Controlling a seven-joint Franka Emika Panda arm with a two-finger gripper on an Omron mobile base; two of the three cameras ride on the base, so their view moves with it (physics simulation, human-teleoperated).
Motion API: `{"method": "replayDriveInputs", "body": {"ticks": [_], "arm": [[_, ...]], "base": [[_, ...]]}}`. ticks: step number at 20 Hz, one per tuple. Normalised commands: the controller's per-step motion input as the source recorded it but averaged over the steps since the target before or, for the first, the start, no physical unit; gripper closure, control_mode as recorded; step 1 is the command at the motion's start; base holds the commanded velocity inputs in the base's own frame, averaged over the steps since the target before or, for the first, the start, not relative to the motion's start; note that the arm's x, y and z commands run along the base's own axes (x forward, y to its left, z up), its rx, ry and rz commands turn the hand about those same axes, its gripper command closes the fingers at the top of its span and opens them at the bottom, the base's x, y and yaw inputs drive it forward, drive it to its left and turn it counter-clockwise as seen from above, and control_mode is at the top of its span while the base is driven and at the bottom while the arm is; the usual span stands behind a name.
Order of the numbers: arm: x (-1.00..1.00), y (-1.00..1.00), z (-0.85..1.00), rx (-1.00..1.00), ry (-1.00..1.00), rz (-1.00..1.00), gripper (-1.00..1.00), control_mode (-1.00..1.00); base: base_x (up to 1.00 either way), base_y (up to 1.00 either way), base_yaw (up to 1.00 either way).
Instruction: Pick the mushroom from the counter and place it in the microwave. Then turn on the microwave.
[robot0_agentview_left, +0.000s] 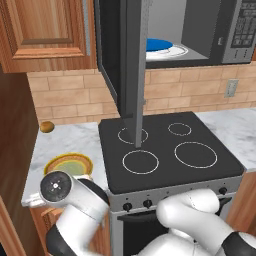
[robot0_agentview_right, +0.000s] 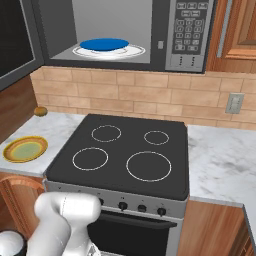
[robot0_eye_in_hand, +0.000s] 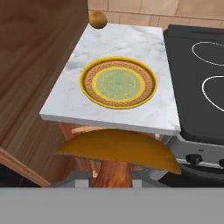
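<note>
One mushroom (robot0_eye_in_hand: 117, 155): held up off the counter (robot0_eye_in_hand: 122, 43), close before the hand camera, on the near side of the plate (robot0_eye_in_hand: 118, 82).
Gripper: clamped on the mushroom stem.
Ball (robot0_eye_in_hand: 98, 19): beyond the plate, at the counter's back.
Microwave (robot0_agentview_right: 125, 35): door open.

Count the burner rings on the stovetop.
4, all on the black stovetop: back left, back right, front left, and the largest at front right. None looks hidden.

Brown-capped mushroom (robot0_eye_in_hand: 117, 153) upright; microwave (robot0_agentview_right: 150, 35) door open
</note>
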Motion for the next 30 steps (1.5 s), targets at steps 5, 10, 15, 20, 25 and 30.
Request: {"method": "replayDriveInputs", "body": {"ticks": [5,10,15,20,25,30], "arm": [[-0.42,-0.30,0.64,0.00,-0.04,-0.12,1.00,-1.00],[-0.35,-0.37,0.60,0.00,0.00,-0.12,1.00,-1.00],[-0.38,-0.46,0.43,0.00,0.00,-0.11,1.00,-1.00],[-0.44,-0.57,0.35,0.00,0.00,-0.08,1.00,-1.00],[-0.34,-0.59,0.43,0.00,0.00,-0.06,1.00,-1.00],[-0.27,-0.58,0.41,0.00,0.00,-0.05,1.00,-1.00]], "base": [[0.00,0.00,0.00],[0.00,0.00,0.00],[0.00,0.00,0.00],[0.00,0.00,0.00],[0.00,0.00,0.00],[0.00,0.00,0.00]]}}
